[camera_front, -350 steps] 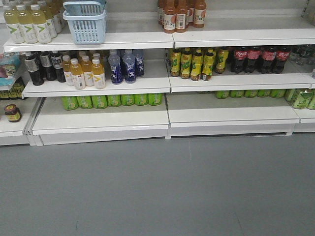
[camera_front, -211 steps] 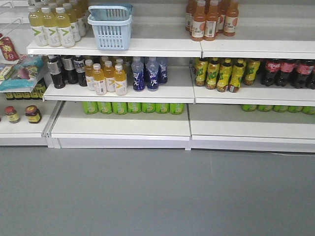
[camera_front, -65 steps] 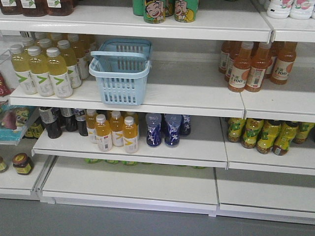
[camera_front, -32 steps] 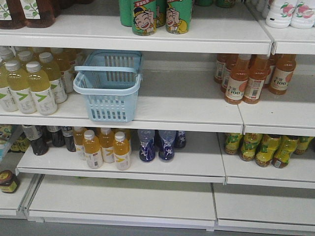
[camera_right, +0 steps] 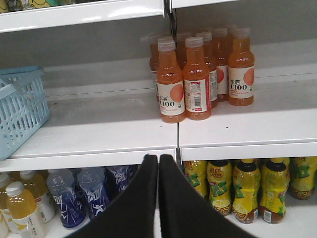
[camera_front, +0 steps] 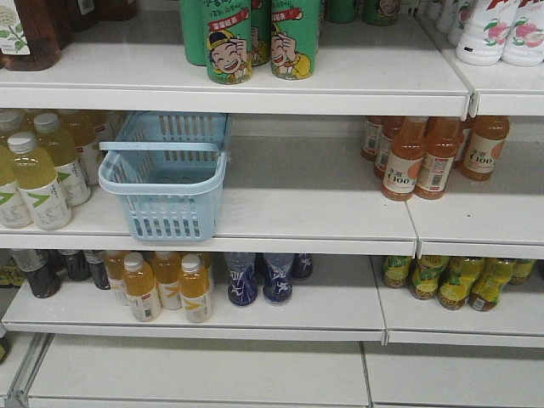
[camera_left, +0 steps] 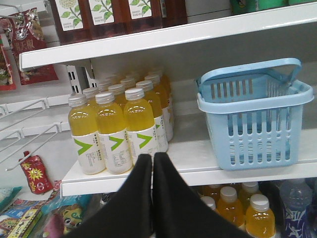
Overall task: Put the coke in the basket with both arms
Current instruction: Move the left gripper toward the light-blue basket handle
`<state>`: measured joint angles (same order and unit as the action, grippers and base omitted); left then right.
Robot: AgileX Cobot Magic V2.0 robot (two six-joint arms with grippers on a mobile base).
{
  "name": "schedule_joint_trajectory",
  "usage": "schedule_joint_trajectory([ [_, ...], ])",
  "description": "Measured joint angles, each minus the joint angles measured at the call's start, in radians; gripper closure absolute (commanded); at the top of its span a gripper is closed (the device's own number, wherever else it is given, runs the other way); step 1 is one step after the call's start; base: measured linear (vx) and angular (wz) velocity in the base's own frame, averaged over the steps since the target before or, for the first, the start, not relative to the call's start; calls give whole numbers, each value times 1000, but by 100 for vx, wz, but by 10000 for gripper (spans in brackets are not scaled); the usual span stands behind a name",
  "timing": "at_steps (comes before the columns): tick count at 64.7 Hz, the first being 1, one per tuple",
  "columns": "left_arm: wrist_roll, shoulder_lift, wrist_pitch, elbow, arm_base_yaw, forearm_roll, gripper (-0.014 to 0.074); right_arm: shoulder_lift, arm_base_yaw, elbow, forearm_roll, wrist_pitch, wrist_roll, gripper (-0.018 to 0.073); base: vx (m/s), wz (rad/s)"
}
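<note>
Left wrist view: left gripper (camera_left: 152,157) closed and empty, basket (camera_left: 255,124) up-right of it and likely nearer than to the closed, empty right gripper (camera_right: 158,158); coke in no view.

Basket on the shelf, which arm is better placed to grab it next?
Left, probably. The left gripper, shut, has the whole basket close in its view; the right gripper, also shut, faces the orange bottles and sees only a corner of it.

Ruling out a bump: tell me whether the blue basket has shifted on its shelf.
No. The basket still sits beside the yellow bottles at the front of the shelf; the camera came closer.
</note>
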<state>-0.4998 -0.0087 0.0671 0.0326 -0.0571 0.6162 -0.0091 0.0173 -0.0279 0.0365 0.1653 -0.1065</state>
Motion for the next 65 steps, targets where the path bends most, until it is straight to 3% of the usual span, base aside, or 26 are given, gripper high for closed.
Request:
schedule_joint_trajectory([
  [65,0,0,-1,0,0,0,603,0,0,0,0,0,0,564,1,-1],
])
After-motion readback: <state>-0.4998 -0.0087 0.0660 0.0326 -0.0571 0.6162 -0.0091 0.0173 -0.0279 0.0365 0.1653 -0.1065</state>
